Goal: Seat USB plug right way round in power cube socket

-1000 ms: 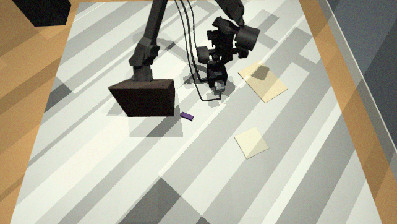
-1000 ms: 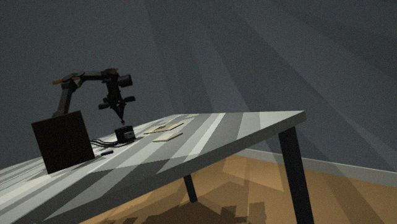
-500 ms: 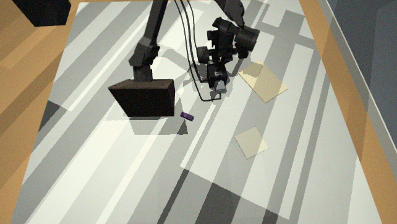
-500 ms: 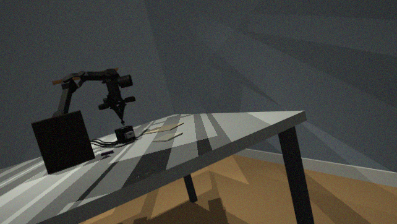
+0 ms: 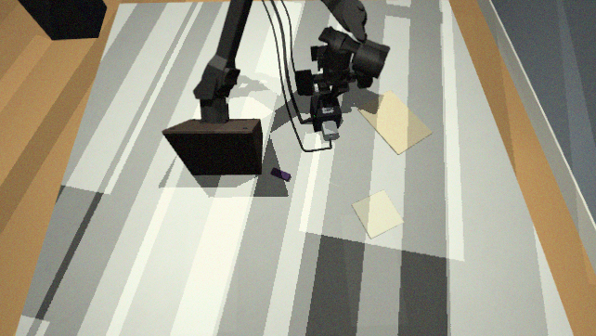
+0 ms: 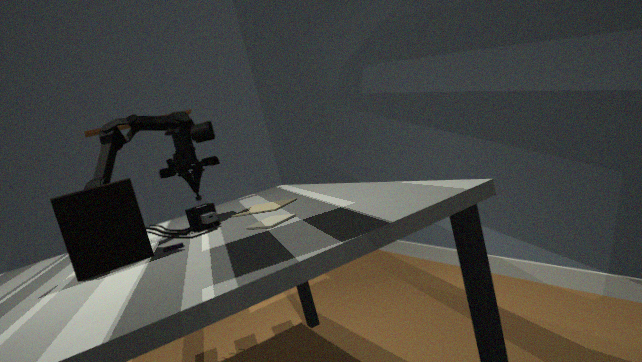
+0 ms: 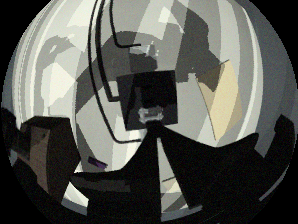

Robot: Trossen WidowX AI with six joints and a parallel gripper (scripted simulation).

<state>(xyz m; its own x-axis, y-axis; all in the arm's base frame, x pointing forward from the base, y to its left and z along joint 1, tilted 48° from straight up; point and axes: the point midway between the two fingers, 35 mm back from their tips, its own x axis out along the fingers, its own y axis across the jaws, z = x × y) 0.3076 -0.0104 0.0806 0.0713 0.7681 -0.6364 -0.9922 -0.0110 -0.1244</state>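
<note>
Nearest on the desk (image 5: 139, 278) sits a small cream sheet (image 5: 377, 213), then a purple stick (image 5: 280, 174). Further back toward the far edge, the fingers (image 6: 197, 196) are clamped on the USB plug (image 7: 152, 115), hanging right above the power cube (image 6: 202, 216).

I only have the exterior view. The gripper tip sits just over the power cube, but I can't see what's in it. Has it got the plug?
Observer: Yes. In the wrist view the gripper is shut on the small pale USB plug, over the power cube.
Operator: Where does the cable run?
Observer: From the top view, a black cable loops on the table just in front of the cube.
Operator: Any loose item nearby?
Observer: A small purple piece lies beside the dark box, apart from the cube.
</note>
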